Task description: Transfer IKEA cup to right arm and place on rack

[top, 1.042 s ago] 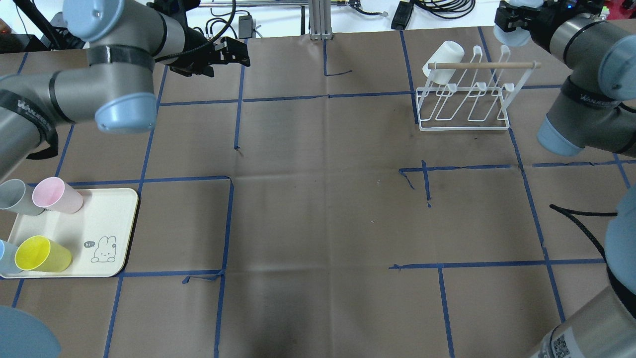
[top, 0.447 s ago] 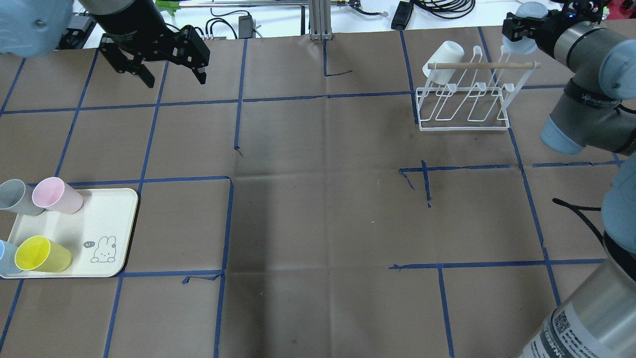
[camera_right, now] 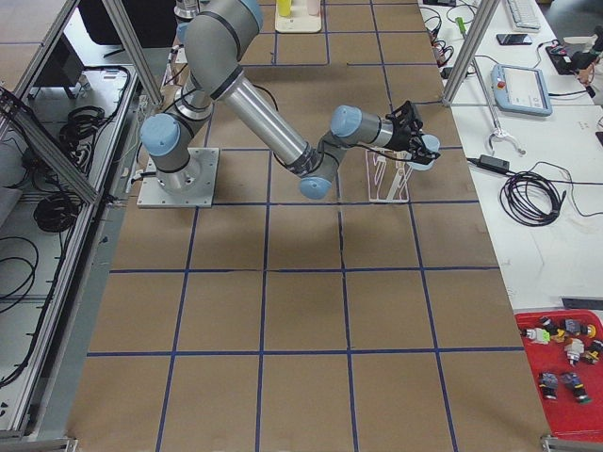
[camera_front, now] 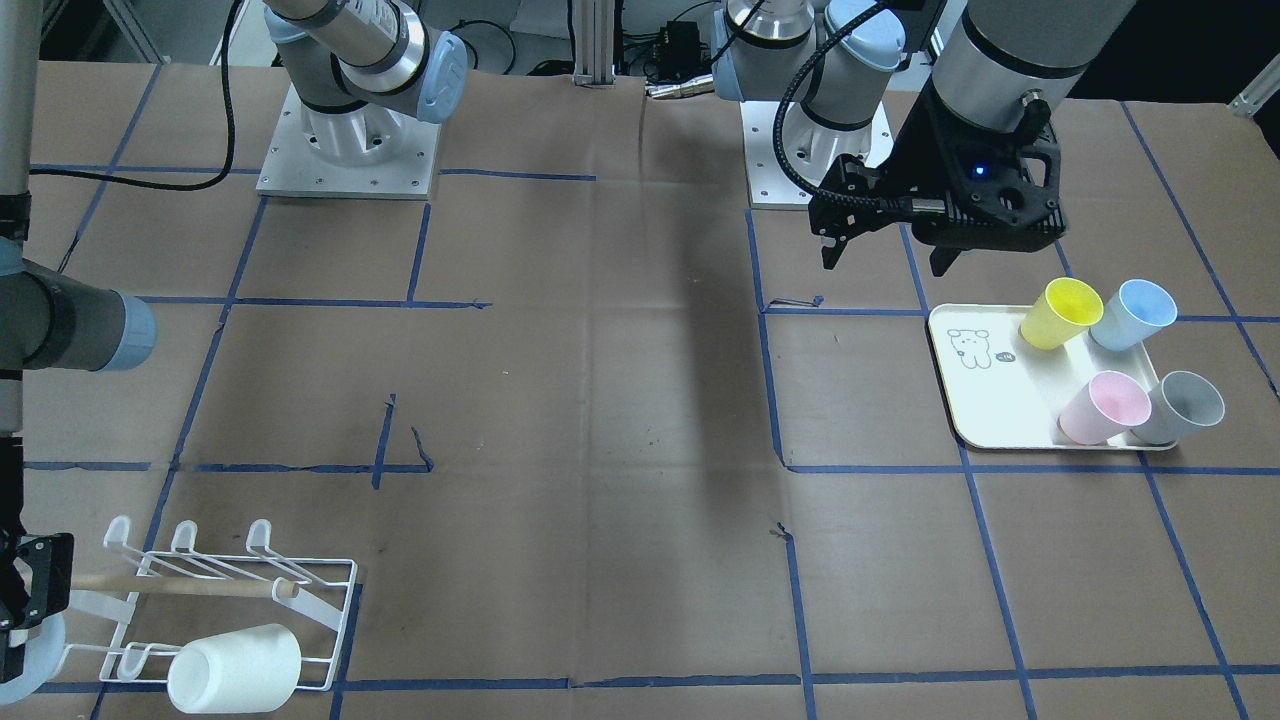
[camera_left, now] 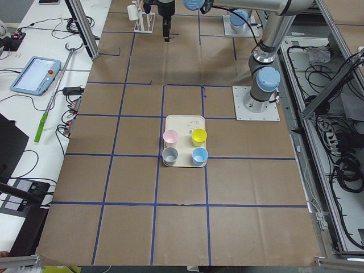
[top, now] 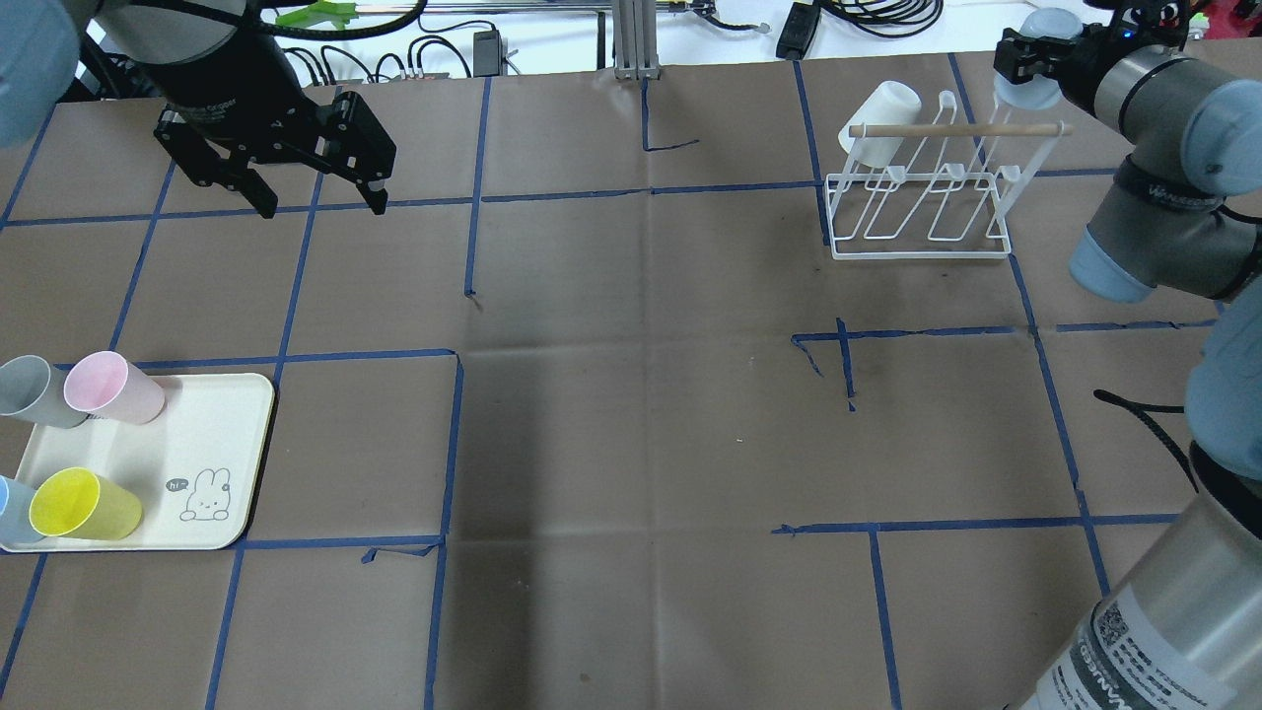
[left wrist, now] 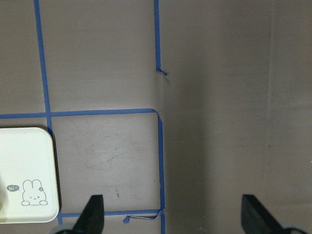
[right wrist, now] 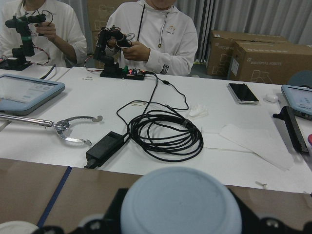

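Overhead, left tool [top: 321,205] gapes wide above blue-taped brown paper [top: 631,394]; right tool [top: 1030,59] grips blue cup [right wrist: 180,204].

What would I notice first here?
A yellow cup, a blue cup, a pink cup and a grey cup stand on a cream bunny tray on the robot's left. On its right, a white cup sits on the rack, and the right gripper holds a pale blue cup near it.

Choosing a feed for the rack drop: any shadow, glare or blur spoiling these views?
Overhead: a broad dark shadow runs down the middle of the table; the rack is evenly lit and sharp. Front-facing: a like shadow band, no glare. Right wrist: the held cup fills the bottom edge, soft and close. Left wrist: sharp, right half dimmer.
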Controlling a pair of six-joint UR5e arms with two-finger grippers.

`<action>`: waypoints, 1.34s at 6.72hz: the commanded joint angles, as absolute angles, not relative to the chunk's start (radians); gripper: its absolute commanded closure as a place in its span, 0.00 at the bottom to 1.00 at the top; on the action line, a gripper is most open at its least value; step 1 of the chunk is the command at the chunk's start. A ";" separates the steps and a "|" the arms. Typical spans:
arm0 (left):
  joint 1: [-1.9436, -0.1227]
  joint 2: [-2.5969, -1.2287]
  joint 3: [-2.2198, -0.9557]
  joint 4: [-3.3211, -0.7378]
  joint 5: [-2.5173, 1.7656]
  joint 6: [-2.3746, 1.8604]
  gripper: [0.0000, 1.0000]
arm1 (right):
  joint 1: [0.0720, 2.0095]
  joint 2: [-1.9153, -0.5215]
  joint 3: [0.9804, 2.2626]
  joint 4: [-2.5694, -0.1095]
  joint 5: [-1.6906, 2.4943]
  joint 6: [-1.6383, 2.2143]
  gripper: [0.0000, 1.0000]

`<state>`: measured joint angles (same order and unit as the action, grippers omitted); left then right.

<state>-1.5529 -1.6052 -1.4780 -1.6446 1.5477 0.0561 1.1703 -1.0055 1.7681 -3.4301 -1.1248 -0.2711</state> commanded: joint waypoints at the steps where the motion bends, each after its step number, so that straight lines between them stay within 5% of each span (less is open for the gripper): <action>1: -1.554 -1.574 -1.558 -1.526 1.552 0.057 0.01 | 1.175 -0.977 1.761 -3.439 -1.118 -0.270 0.80; 4: -1.554 -1.580 -1.554 -1.519 1.552 0.051 0.00 | 1.177 -0.963 1.761 -3.435 -1.120 -0.267 0.79; 5: -1.555 -1.582 -1.549 -1.519 1.552 0.051 0.00 | 1.181 -0.959 1.761 -3.435 -1.118 -0.267 0.68; 6: -1.555 -1.582 -1.548 -1.520 1.552 0.052 0.00 | 1.181 -0.959 1.761 -3.435 -1.120 -0.265 0.29; 7: -1.555 -1.582 -1.548 -1.520 1.552 0.052 0.00 | 1.181 -0.957 1.764 -3.422 -1.121 -0.208 0.01; 9: -1.555 -1.580 -1.549 -1.525 1.554 0.061 0.00 | 1.181 -0.965 1.763 -3.421 -1.124 -0.152 0.00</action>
